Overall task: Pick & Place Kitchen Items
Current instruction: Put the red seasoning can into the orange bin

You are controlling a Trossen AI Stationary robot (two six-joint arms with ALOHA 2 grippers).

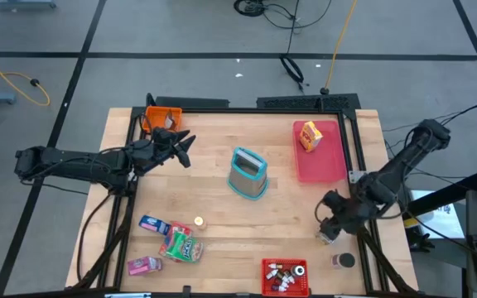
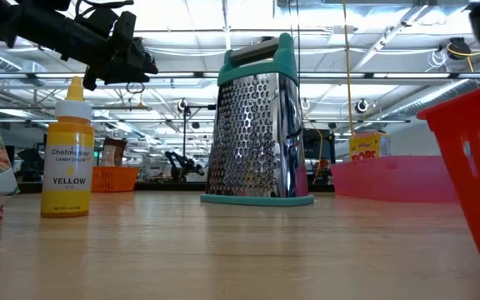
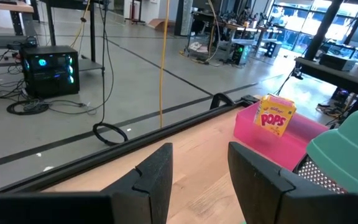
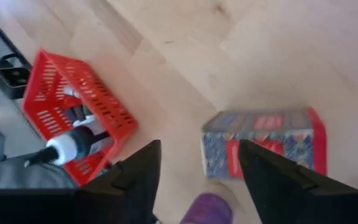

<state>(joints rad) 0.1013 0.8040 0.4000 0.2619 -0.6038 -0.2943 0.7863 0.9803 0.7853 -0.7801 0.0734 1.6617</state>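
Note:
The kitchen items lie scattered. A blue packet (image 1: 153,223), a green packet (image 1: 180,246), a pink packet (image 1: 144,265) and a small yellow bottle (image 2: 67,150) sit near the front left. A red-and-blue patterned box (image 4: 263,143) lies flat on the wood, and a dark-lidded canister (image 1: 344,261) stands at the front right. My right gripper (image 4: 197,180) hovers open above the box, pointing steeply down; a purple thing (image 4: 207,208) shows low between its fingers. My left gripper (image 3: 197,180) hangs open and empty, about level, beside the orange bin (image 1: 162,118).
A steel grater with teal trim (image 1: 248,172) stands mid-table. The pink tray (image 1: 325,161) at the far right holds a yellow Pops box (image 1: 309,135). A red bin (image 1: 286,277) with small bottles sits at the front edge. Bare wood lies between the grater and the front items.

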